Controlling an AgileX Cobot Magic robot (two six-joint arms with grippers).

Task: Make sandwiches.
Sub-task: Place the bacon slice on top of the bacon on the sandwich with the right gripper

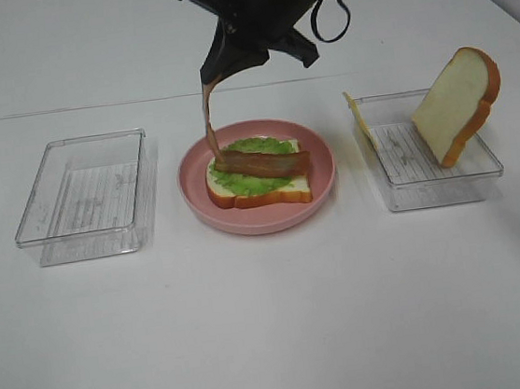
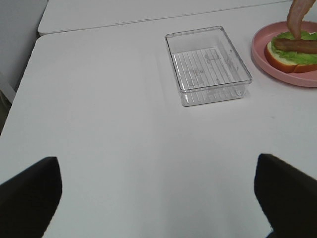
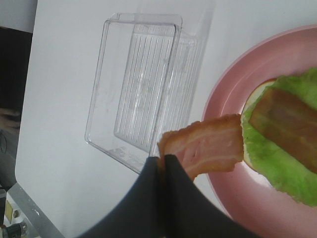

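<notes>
- Firstly, exterior high: right gripper (image 1: 208, 78), upper centre of frame, pinches one end of a bacon strip (image 1: 206, 116); strip hangs limp, long axis near-vertical, lower end at lettuce (image 1: 259, 144) on pink plate (image 1: 263, 224).
- Left wrist: left gripper (image 2: 156, 159) wide open, empty.
- Right wrist: jaws closed on strip's end; judged soft, light, floppy, so end grip suits draping.

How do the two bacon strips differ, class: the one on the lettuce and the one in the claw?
The flat bacon strip lies free on the lettuce; the hanging bacon strip dangles near-vertically, pinched at its top by the right claw. The flat one looks darker, the hanging one paler and pinker. Both are streaked reddish-brown strips over the pink plate.
</notes>
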